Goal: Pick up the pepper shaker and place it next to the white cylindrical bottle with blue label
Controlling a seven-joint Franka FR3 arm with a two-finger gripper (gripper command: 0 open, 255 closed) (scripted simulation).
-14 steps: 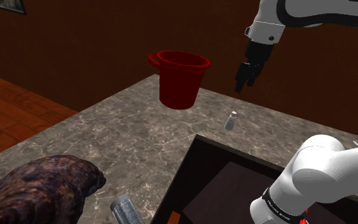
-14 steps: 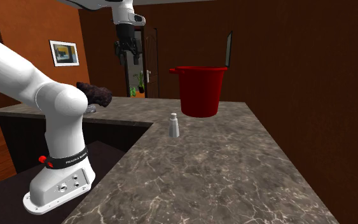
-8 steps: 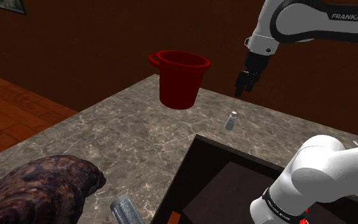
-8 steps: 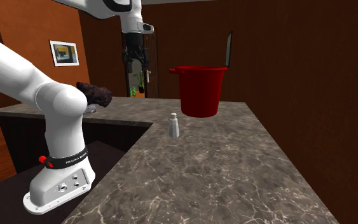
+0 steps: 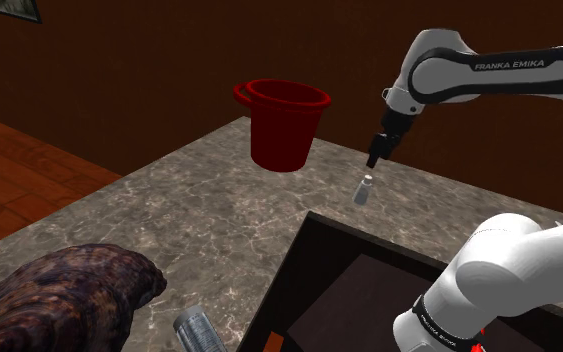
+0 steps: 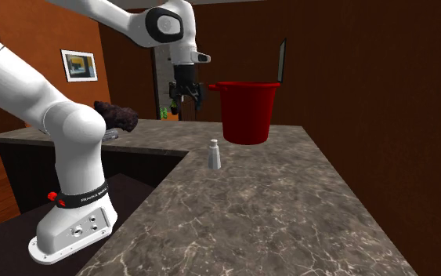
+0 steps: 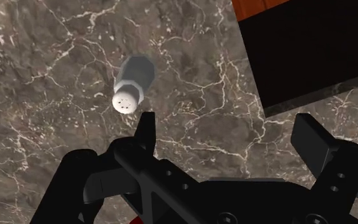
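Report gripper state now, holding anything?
Gripper: open, holding nothing; the pepper shaker stands free on the counter.

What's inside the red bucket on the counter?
Below the rim of the red bucket, a strip of dark red inner wall shows. Its front wall covers the bottom, so any contents cannot be seen.

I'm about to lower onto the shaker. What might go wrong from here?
1. In the wrist view the open gripper is off centre: the shaker sits outside the gap, just beyond one finger. A straight descent would likely strike its cap and topple it.
2. Once knocked over, it might roll across the counter toward the dark recess.
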